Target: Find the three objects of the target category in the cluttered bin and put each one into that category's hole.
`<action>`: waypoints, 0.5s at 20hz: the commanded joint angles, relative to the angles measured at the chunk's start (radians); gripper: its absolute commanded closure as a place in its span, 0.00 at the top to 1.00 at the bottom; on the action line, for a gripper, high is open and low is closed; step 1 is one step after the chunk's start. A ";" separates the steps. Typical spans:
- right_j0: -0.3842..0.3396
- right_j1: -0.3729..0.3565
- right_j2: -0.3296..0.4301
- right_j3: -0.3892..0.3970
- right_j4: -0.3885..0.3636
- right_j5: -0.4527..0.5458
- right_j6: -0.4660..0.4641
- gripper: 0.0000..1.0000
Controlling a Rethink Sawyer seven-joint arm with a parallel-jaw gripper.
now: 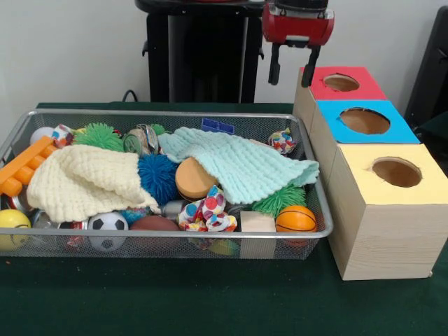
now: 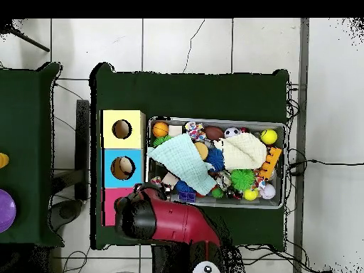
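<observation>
Front view — green tabletop (image 1: 175,301) before a white wall (image 1: 70,49), gripper (image 1: 293,70) raised, spread open, empty.

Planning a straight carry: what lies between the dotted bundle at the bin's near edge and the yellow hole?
In the front view, from the dotted bundle: a wooden block, an orange basketball, the bin's mesh wall, then the yellow hole.
</observation>
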State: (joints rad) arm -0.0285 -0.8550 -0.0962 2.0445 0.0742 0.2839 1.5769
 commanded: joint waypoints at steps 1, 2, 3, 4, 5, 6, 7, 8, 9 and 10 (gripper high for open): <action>-0.010 0.127 -0.020 -0.086 0.091 -0.080 0.292 1.00; -0.015 0.133 -0.018 -0.085 0.095 -0.089 0.286 1.00; -0.020 0.140 -0.016 -0.084 0.098 -0.099 0.280 1.00; -0.020 0.151 -0.021 -0.088 0.102 -0.105 0.276 1.00; -0.020 0.161 -0.026 -0.092 0.105 -0.111 0.272 1.00; -0.015 0.169 -0.032 -0.096 0.110 -0.117 0.272 1.00; -0.011 0.177 -0.038 -0.099 0.115 -0.122 0.273 1.00; -0.007 0.186 -0.040 -0.094 0.125 -0.134 0.281 1.00; -0.004 0.194 -0.041 -0.093 0.129 -0.148 0.283 1.00; -0.003 0.202 -0.041 -0.091 0.138 -0.160 0.287 1.00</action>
State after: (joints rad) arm -0.0278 -0.7367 -0.1323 2.0127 0.1463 0.2104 1.5771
